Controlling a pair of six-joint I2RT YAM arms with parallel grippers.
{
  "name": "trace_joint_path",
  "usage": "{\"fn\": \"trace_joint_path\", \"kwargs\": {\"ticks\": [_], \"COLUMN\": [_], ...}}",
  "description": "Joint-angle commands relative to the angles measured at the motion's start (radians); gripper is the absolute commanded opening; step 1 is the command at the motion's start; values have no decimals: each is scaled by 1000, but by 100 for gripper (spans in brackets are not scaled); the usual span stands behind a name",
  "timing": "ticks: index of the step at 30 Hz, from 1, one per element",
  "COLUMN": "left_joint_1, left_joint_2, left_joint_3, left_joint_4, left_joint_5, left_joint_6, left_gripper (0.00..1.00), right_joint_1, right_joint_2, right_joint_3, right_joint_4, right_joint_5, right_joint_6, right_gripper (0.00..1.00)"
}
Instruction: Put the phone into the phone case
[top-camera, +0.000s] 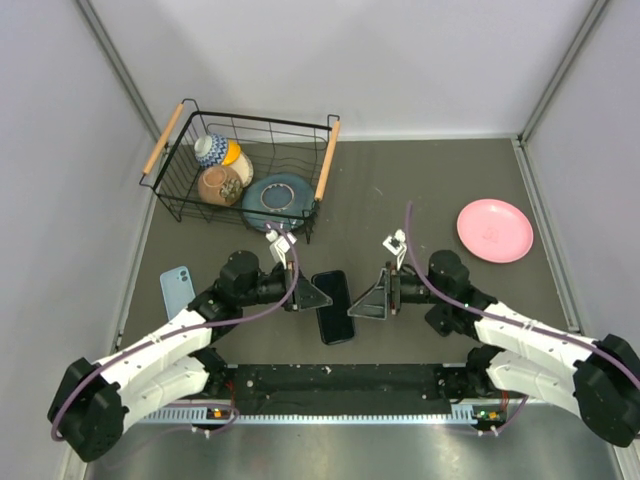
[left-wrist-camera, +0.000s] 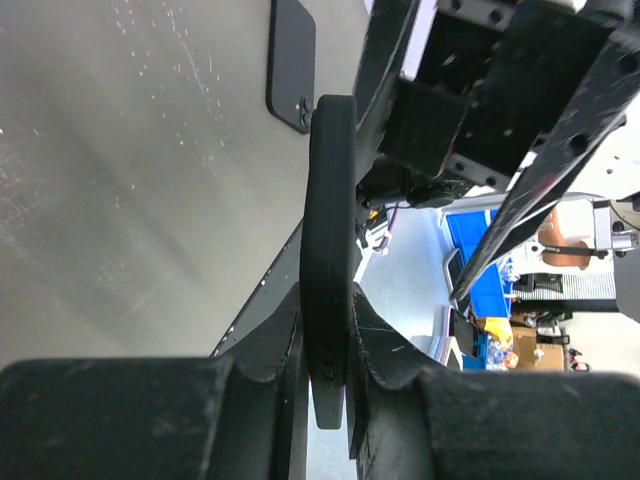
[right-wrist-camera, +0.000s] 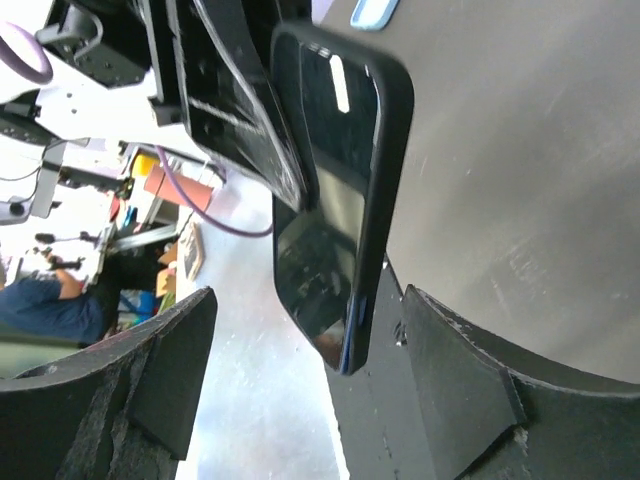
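L arm: raised, reaching toward table centre, left gripper (top-camera: 312, 296) clamped on one long edge of black case (top-camera: 334, 308) | R arm: mirrored, right gripper (top-camera: 366, 303) jaws spread at the opposite edge | left wrist: case edge-on between pads | right wrist: glossy phone (right-wrist-camera: 335, 200) seated inside case rim

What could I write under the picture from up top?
Left gripper pinches the phone by one edge; open right gripper sits just beside it.
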Motion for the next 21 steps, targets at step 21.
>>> {"fn": "trace_joint_path", "kwargs": {"ticks": [21], "left_joint_1": [5], "left_joint_2": [-21], "left_joint_3": [5], "left_joint_4": [272], "left_joint_5": [-73], "left_joint_6": [-107], "left_gripper": [0], "right_joint_1": [21], "right_joint_2": [120], "right_joint_3": [-173], "right_joint_4": [550], "right_joint_5": [-147], "right_joint_6": [214], "right_gripper": [58]}}
